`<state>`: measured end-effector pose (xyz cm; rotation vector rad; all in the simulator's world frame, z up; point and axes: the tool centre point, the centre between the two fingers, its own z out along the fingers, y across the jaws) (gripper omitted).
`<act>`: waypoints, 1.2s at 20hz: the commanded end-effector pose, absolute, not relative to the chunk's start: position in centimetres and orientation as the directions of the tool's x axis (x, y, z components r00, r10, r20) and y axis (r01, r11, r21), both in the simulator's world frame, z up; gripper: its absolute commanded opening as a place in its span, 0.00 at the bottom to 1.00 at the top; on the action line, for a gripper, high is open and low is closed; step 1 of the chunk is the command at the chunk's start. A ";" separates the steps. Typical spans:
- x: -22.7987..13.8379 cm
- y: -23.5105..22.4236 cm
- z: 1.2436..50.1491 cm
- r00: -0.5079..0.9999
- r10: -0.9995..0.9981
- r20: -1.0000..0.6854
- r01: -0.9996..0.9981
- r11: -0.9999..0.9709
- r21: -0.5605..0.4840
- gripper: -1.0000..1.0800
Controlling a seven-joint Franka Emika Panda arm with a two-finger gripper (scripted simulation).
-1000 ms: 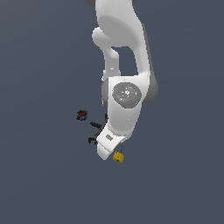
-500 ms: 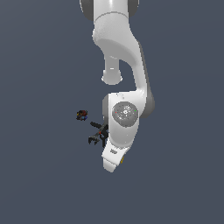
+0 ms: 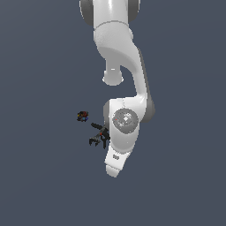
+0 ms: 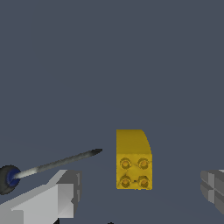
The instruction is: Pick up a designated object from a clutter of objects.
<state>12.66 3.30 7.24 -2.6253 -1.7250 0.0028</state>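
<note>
Yellow block [image 4: 133,159] is what I am after, and in the wrist view it lies on the bare grey floor [image 4: 113,65] between my two fingers, studs facing up toward the camera, one end rounded off and the other square. My gripper [image 4: 140,192] is spread wide: one finger [image 4: 61,194] shows on one side of the block and the other finger [image 4: 213,188] on the opposite side, with clear floor between each pad and the block, so nothing is being pinched yet. The gap on the second finger's side looks the larger, so I judge I sit a little off centre and would nudge away from that finger before closing. The screwdriver [image 4: 57,164] is the thing to mind; its dark tip points at the block and stops just short of it, close above the nearer finger. If I come down carelessly that finger could land on the shaft or sweep it into the block, so I would descend straight, slowly, and close only once both pads are level with the block's flat sides. From the exterior view the arm's wrist [image 3: 121,132] covers the block entirely, so I cannot check height from there; I see only the black clamp-like tool [image 3: 99,136] just beside the wrist and the dark multicoloured lump [image 3: 82,116] a bit farther off, both apart from my fingers.
</note>
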 end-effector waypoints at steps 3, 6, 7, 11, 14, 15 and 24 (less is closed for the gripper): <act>12.7 3.3 6.9 0.397 0.918 -0.001 0.918 -0.397 -0.001 0.96; 12.7 3.3 5.8 0.396 0.918 -0.001 0.918 -0.396 -0.001 0.96; 12.6 3.3 5.3 0.395 0.919 -0.001 0.919 -0.395 0.000 0.96; 12.6 3.3 3.1 0.393 0.920 0.000 0.920 -0.393 0.000 0.96; 12.6 3.3 2.3 0.393 0.920 0.000 0.920 -0.393 0.000 0.96; 12.7 3.3 2.2 0.393 0.920 0.000 0.920 -0.393 0.000 0.96; 12.7 3.3 2.2 0.393 0.920 0.000 0.920 -0.393 0.000 0.00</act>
